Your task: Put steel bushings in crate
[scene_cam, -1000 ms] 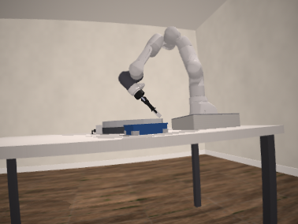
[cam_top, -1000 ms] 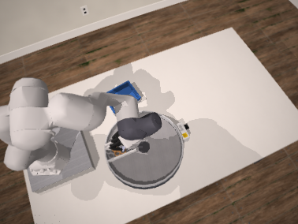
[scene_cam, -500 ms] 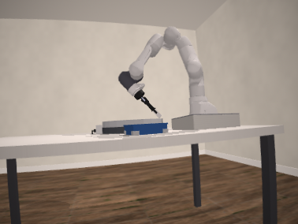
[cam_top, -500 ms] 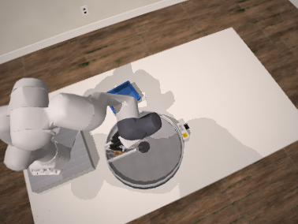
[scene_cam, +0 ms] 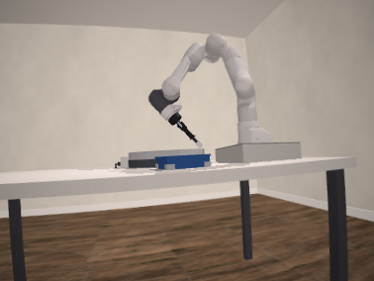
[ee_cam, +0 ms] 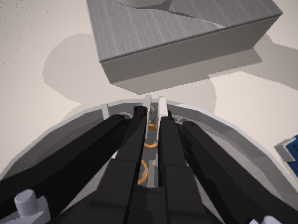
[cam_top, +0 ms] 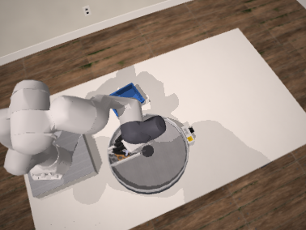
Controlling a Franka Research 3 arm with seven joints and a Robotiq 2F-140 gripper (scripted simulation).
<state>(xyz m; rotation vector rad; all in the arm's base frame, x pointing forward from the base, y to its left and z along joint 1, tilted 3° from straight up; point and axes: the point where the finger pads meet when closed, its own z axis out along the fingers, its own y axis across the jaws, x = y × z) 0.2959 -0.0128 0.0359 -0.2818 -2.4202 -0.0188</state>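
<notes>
Nearest you, the claw (cam_top: 113, 148) (scene_cam: 200, 144) (ee_cam: 154, 105) stands nearly closed, apparently on nothing, tilted over the sectioned part of the turning table (cam_top: 162, 170) (scene_cam: 140, 154) (ee_cam: 55, 134). Orange bushings (cam_top: 121, 156) (ee_cam: 150, 146) lie inside it, below the fingers; you can't surely pick out steel ones (glare and fingers hide much). Open only modestly, straddle one steel bushing, and lift clear of the rim before heading for the blue crate (cam_top: 130, 92) (scene_cam: 183, 161) (ee_cam: 293, 148) beside the turning table.

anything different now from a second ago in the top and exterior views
Nothing visibly changed. The arm and gripper show no clear shift, and the turning table and blue crate look the same.
</notes>
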